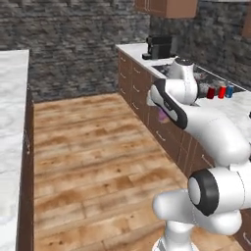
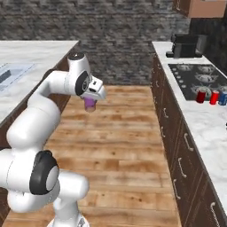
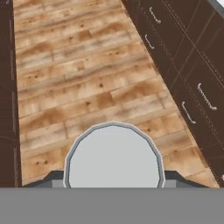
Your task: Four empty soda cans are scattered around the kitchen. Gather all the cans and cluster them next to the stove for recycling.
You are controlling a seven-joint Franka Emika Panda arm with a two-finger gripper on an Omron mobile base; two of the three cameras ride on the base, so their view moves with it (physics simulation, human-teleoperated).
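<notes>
Three cans [image 2: 212,97] sit right of frame by the stove [image 2: 199,77]; gripper [image 2: 91,107] clamps the purple can [image 2: 90,104] mid-frame. Slippage over floor is the risk.

The long white-grey marble counter [image 2: 199,128] runs along the right wall over dark brown wood cabinet fronts with silver handles [image 2: 177,146]; set flat into it is the black gas stove with round grey burners [image 2: 197,80]; just beside the stove's near edge stand three small upright soda cans in a row, a dark red can [image 2: 201,95], a brighter red can [image 2: 214,97] and a blue can [image 2: 223,99], close together; farther back on the same counter sits a boxy black appliance [image 2: 186,45]; a second marble counter [image 2: 33,57] lies to the left; between them stretches the brown wood plank floor [image 2: 119,133].
</notes>
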